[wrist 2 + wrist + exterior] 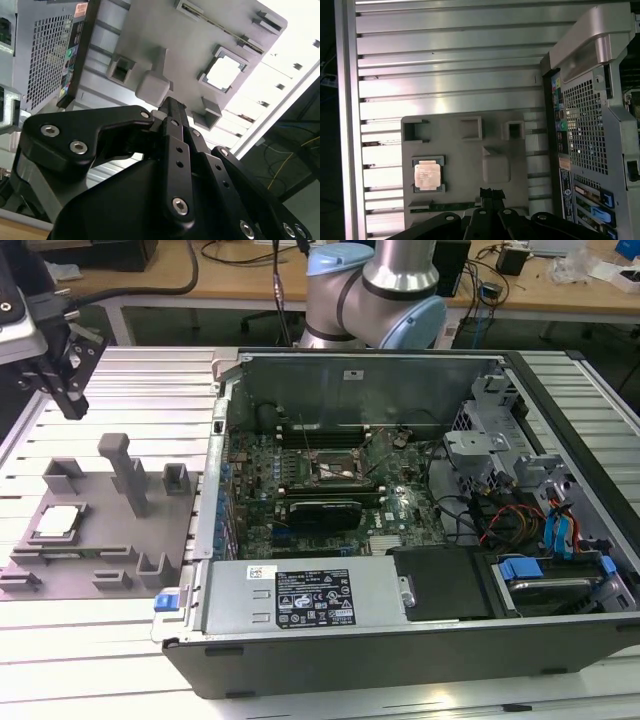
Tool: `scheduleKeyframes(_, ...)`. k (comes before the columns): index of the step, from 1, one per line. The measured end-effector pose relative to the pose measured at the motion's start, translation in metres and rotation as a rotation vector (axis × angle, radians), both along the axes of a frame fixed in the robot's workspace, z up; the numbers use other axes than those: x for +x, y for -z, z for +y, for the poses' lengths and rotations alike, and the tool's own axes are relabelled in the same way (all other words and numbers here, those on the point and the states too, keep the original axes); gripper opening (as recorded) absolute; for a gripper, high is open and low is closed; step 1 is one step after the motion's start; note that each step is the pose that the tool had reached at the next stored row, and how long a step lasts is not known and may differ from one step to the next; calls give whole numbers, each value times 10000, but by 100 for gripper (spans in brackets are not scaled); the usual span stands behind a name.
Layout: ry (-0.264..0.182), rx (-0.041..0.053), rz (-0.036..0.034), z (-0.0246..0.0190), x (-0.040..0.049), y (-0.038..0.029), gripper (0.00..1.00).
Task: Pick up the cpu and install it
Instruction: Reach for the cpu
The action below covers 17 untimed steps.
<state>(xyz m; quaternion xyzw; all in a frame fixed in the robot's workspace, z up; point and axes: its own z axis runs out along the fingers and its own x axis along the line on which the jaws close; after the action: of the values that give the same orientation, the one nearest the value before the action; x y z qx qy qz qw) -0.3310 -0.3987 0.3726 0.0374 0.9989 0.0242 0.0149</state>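
The cpu (pixel 57 522) lies flat, pale metal top up, in a shallow framed pocket of the tray (pixel 110 530), on the side of the tray away from the case (pixel 400 620) and well apart from the tray's tall post (pixel 128 472). The gripper (pixel 172 102) hangs well above the tray, touching nothing. In both wrist views its fingers look drawn together with nothing between them. Judged from its look, the cpu should be light and fully stiff, a thin plate that will not flex. Its smooth metal lid is likely slippery under hard pads, and its hidden underside is probably the delicate part, so it should not be dragged or dropped. It sits low, and the pocket's raised frame hugs its corners, so little edge stands proud. The best hold seems to be across two opposite side edges, at the gaps in the frame that show in the first wrist view, with the fingers square to the tray and the pinch gentle. Any tilt in the grip would likely jam it against the frame or let it slip.
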Motion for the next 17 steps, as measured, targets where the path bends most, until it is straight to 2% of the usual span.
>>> scheduleKeyframes(7, 0, 0, 0, 0, -147, 55, 11)
scheduleKeyframes(17, 0, 0, 0, 0, -271, 179, 11)
